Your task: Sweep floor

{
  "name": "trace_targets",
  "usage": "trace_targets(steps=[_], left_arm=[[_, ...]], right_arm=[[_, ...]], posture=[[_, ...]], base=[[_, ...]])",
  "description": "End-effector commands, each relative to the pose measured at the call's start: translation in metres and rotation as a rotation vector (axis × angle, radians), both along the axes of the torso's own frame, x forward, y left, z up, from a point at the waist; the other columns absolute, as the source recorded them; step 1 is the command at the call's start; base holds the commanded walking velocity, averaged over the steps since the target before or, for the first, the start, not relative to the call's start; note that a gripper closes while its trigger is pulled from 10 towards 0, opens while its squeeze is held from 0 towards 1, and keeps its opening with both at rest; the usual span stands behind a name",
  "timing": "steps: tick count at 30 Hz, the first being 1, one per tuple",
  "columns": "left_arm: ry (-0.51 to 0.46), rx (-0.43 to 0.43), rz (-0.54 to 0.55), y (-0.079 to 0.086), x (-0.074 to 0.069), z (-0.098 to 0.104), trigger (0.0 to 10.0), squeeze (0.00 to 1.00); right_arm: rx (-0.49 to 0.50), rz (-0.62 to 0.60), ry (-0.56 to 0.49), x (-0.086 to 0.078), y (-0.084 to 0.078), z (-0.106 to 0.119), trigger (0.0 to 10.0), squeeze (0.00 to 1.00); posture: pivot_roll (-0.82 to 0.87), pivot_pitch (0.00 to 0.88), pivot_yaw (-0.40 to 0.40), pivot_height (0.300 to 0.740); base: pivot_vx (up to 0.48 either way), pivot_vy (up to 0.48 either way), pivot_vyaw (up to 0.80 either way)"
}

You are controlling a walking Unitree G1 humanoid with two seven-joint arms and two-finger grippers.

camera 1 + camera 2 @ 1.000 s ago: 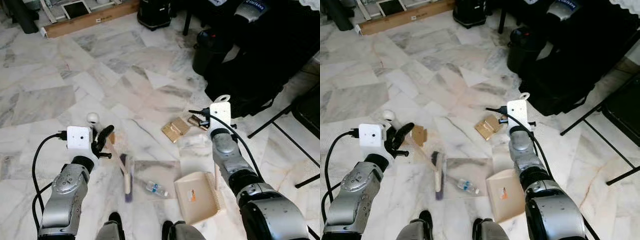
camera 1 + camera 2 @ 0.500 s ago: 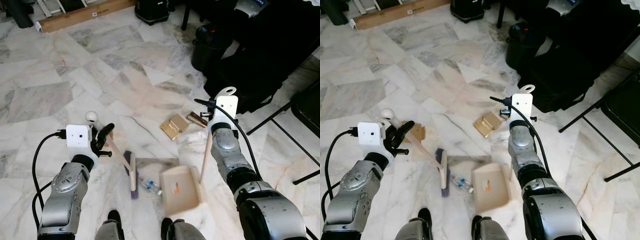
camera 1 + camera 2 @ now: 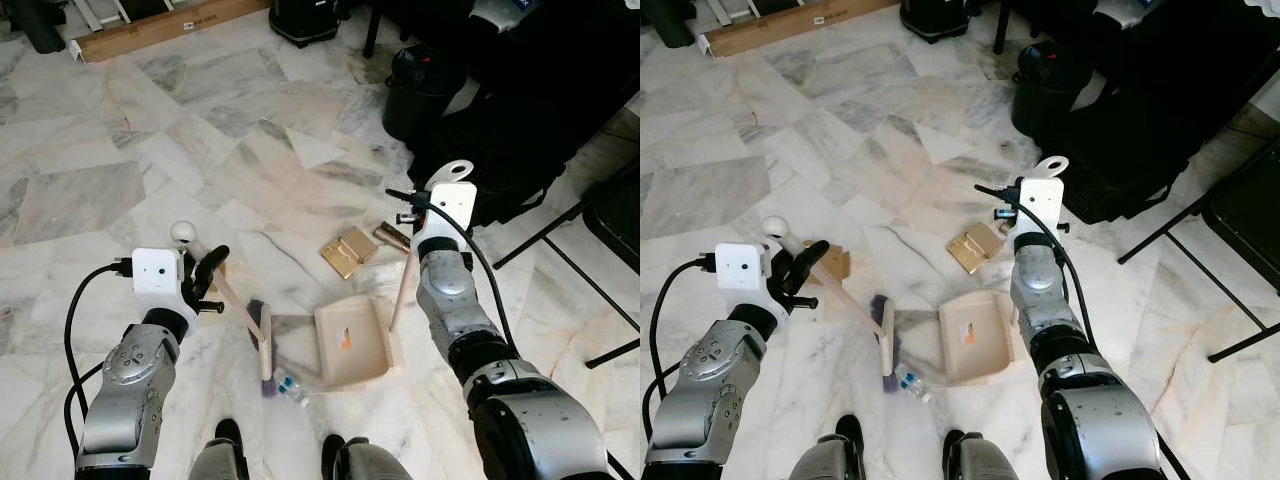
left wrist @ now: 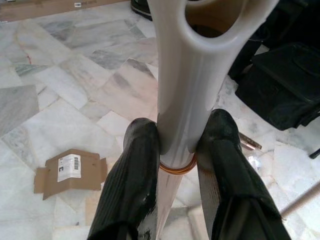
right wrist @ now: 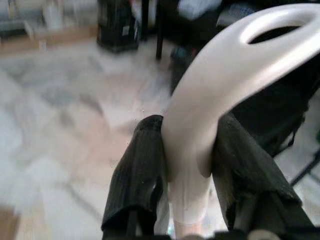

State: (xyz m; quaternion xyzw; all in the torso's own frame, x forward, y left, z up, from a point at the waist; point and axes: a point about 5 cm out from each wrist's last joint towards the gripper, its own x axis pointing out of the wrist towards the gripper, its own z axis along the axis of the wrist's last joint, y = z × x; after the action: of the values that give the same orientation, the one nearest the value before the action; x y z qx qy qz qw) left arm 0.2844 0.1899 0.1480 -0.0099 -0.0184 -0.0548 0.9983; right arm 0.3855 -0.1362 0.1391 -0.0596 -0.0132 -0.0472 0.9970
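My left gripper [image 3: 207, 270] is shut on the white grip [image 4: 185, 95] of a short broom, whose head [image 3: 264, 344] rests on the marble floor in front of me. My right gripper [image 5: 190, 125] is shut on the white looped handle [image 5: 220, 75] of a beige dustpan [image 3: 350, 342]. The pan lies flat on the floor just right of the broom head, its wooden stick [image 3: 400, 290] slanting up to my right wrist. A small clear bottle [image 3: 290, 385] lies between the broom head and the pan's near corner. A gold cardboard piece [image 3: 348, 252] and a clear plastic wrapper [image 3: 380, 277] lie beyond the pan.
A flattened brown box [image 4: 70, 170] lies on the floor near my left gripper. A black bin [image 3: 425, 90] and black bags [image 3: 530, 130] stand at the far right, with chair legs [image 3: 560, 235] beside them. A long cardboard box [image 3: 170, 30] lies along the far edge.
The dustpan has slid left and away from me, from my right foot to beside the broom head. The broom head has shifted slightly right. The bottle now lies nearer me.
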Motion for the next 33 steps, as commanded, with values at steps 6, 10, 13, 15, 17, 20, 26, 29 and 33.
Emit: trace_targets(steps=[6, 10, 13, 15, 17, 20, 26, 29, 33], left_arm=[[0.072, 0.039, -0.014, 0.003, -0.006, -0.010, 10.0, 0.00], [0.098, 0.081, 0.003, 0.008, -0.006, -0.011, 10.0, 0.00], [0.131, 0.115, 0.004, 0.011, -0.007, -0.013, 10.0, 0.00], [0.147, 0.129, 0.002, 0.012, -0.008, -0.014, 10.0, 0.00], [0.255, 0.190, -0.038, 0.018, -0.015, -0.021, 10.0, 0.00], [0.334, 0.238, -0.072, 0.021, -0.021, -0.027, 10.0, 0.00], [0.506, 0.383, -0.028, 0.036, -0.040, -0.029, 10.0, 0.00], [0.548, 0.404, -0.056, 0.034, -0.046, -0.023, 10.0, 0.00], [0.563, 0.408, -0.085, 0.032, -0.047, -0.012, 10.0, 0.00]], right_arm=[[0.004, 0.023, 0.279, -0.017, 0.002, -0.051, 10.0, 0.00], [-0.006, 0.049, 0.314, -0.021, 0.008, -0.059, 10.0, 0.00], [-0.017, 0.064, 0.345, -0.024, 0.011, -0.064, 10.0, 0.00], [-0.024, 0.072, 0.359, -0.025, 0.013, -0.066, 10.0, 0.00], [-0.032, 0.088, 0.380, -0.027, 0.016, -0.069, 10.0, 0.00], [-0.030, 0.092, 0.379, -0.027, 0.017, -0.069, 10.0, 0.00], [-0.027, 0.087, 0.363, -0.024, 0.015, -0.065, 10.0, 0.00], [-0.025, 0.089, 0.363, -0.024, 0.017, -0.064, 10.0, 0.00], [-0.021, 0.090, 0.360, -0.024, 0.019, -0.064, 10.0, 0.00]], posture=[[-0.04, 0.321, -0.098, 0.740], [-0.04, 0.326, -0.095, 0.740], [-0.04, 0.326, -0.095, 0.740], [-0.04, 0.327, -0.093, 0.740], [-0.04, 0.327, -0.089, 0.740], [-0.04, 0.326, -0.088, 0.740], [-0.03, 0.321, -0.078, 0.740], [-0.02, 0.316, -0.070, 0.740], [0.00, 0.309, -0.062, 0.740]], base=[[0.000, 0.000, 0.00], [0.000, 0.000, 0.00], [0.000, 0.000, 0.00], [0.000, 0.000, 0.00], [0.000, 0.000, 0.00], [0.000, 0.000, 0.00], [0.000, 0.000, 0.00], [0.000, 0.000, 0.00], [0.000, 0.000, 0.00]])
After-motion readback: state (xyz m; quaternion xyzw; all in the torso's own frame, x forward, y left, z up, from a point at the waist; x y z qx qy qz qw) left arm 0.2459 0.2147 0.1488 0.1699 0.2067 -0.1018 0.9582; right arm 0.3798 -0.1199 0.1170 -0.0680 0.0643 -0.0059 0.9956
